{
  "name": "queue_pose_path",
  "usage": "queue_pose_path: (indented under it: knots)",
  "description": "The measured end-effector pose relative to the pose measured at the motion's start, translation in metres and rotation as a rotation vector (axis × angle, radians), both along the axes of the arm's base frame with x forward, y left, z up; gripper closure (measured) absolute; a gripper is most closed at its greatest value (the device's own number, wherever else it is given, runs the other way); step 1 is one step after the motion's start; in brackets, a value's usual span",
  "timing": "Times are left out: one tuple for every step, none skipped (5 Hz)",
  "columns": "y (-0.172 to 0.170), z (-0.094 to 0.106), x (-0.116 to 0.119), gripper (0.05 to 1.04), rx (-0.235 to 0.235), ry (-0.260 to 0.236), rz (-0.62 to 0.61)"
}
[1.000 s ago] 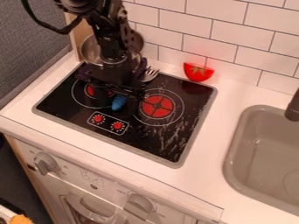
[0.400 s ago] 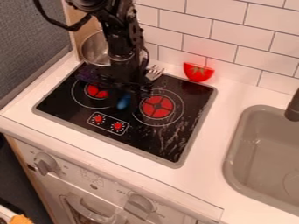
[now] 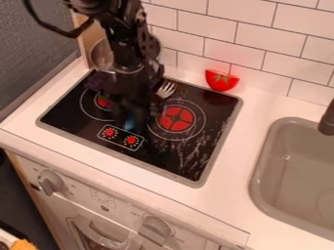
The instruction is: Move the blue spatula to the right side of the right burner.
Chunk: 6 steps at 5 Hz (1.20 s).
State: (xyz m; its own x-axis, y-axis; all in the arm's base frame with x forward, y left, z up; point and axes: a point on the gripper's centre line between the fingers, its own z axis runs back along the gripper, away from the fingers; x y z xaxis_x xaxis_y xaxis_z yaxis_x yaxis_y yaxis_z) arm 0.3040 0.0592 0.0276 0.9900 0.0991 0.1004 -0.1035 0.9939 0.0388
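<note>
One whole move is remaining: the blue spatula (image 3: 132, 122) is sitting left of the right burner (image 3: 177, 118), at the tool (image 3: 137, 113); whether that is gripping it, I cannot tell.

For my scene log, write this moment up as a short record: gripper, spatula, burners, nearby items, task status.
gripper: over the stove, between the two burners; grip on the spatula unclear
blue spatula: partly hidden, a blue part below the gripper
right burner: red centre, mostly uncovered
left burner: partly hidden by the arm
spatula's head: tines visible behind the right burner
tomato piece: on the counter by the tiles
metal pot: behind the arm
task status: not done; visible blue is left of the right burner
</note>
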Motion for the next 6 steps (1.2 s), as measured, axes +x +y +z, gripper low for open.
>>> queue_pose_path:
  knots:
    - [-0.022,0.034,-0.02,0.661,-0.022,-0.073,-0.045]
    - [-0.038,0.046,-0.046,0.663,-0.034,-0.099,-0.069]
    - [-0.059,0.034,-0.064,0.663,-0.063,-0.037,-0.073]
    - [-0.072,0.011,-0.068,0.663,-0.102,0.047,-0.03]
    - [-0.079,-0.008,-0.066,0.663,-0.138,0.113,0.036]
    - [-0.082,-0.016,-0.061,0.663,-0.157,0.135,0.073]
